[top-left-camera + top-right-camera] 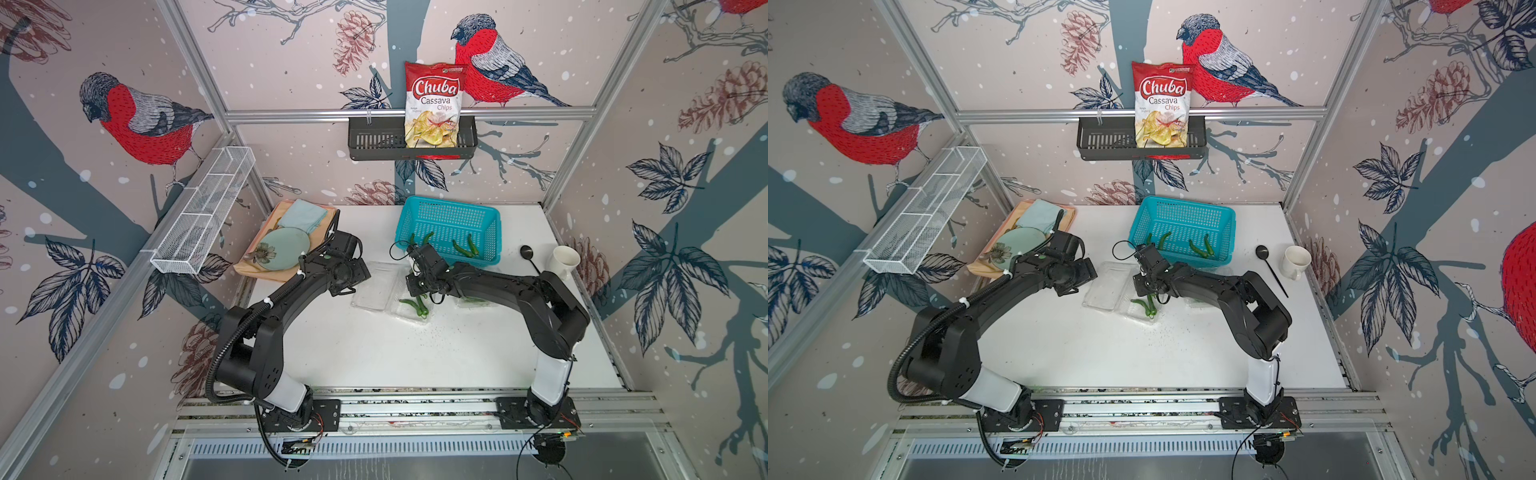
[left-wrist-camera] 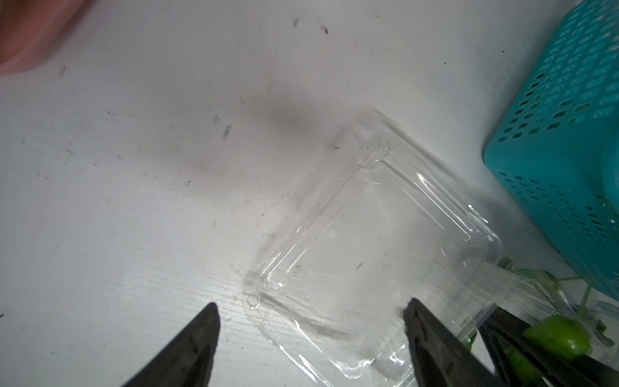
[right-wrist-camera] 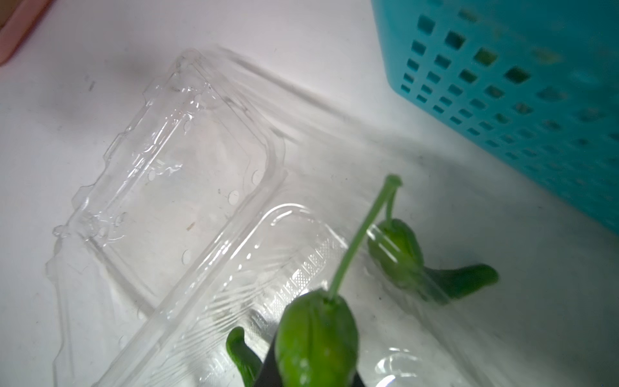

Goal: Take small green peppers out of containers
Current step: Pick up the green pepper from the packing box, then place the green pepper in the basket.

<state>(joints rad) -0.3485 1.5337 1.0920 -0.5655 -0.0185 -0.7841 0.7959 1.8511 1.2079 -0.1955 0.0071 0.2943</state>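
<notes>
An open clear container lies mid-table in both top views, its empty lid (image 1: 374,286) flat beside its tray (image 1: 409,311). Small green peppers (image 1: 415,303) lie in the tray. My right gripper (image 1: 415,286) is down at that tray. In the right wrist view it (image 3: 311,368) is shut on one pepper (image 3: 316,335), whose long stem points away. Two more peppers (image 3: 398,254) lie close by. My left gripper (image 2: 311,306) stands open above the lid (image 2: 368,234), holding nothing. Another container (image 1: 473,301) is mostly hidden under the right arm.
A turquoise basket (image 1: 453,205) at the back holds several peppers (image 1: 465,247). A black spoon (image 1: 528,253) and a white mug (image 1: 563,262) stand to the right. A plate (image 1: 284,249) and a cloth rest on a tan mat at the left. A chips bag (image 1: 434,104) sits in the wall rack.
</notes>
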